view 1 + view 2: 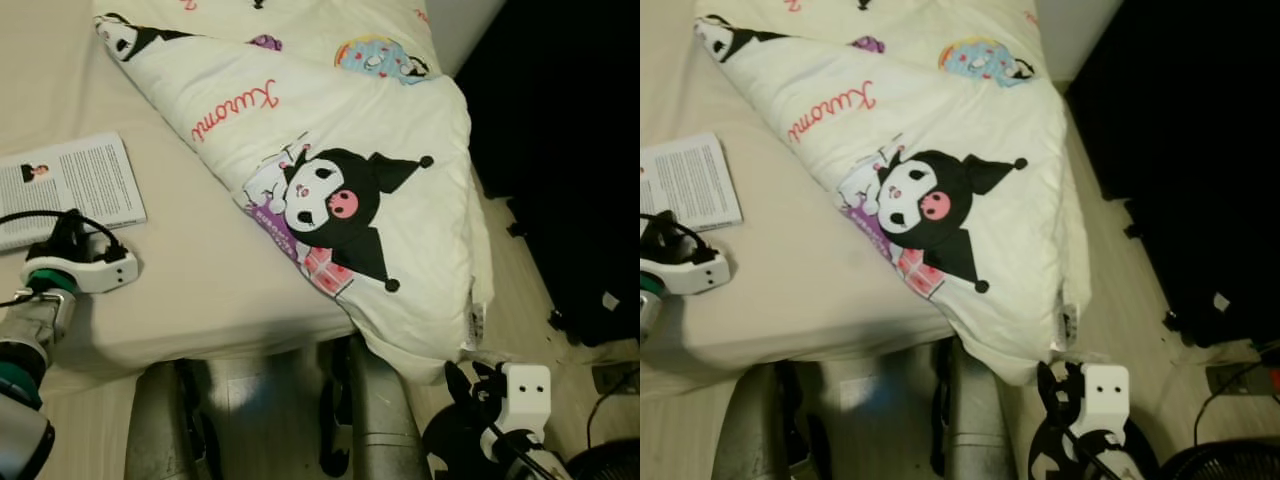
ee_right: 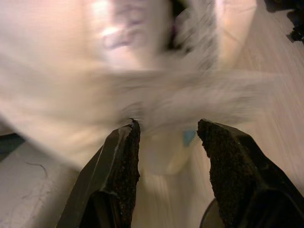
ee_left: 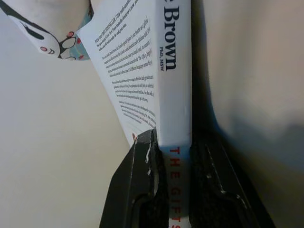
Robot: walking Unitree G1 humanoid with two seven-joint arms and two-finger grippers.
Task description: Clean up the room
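A white paperback book lies on the beige bed sheet at the left. My left gripper sits at its near edge. In the left wrist view the left gripper is shut on the book, one finger on each cover by the spine. A cream comforter printed with cartoon characters lies folded across the bed, and its corner hangs over the bed's edge. My right gripper is at about bed height by that corner. In the right wrist view the right gripper is open, with blurred comforter just beyond the fingertips.
Dark furniture and black bags fill the right side. A wooden floor strip runs between them and the bed. A cable and a round black fan sit at the lower right. My own legs stand against the bed's front edge.
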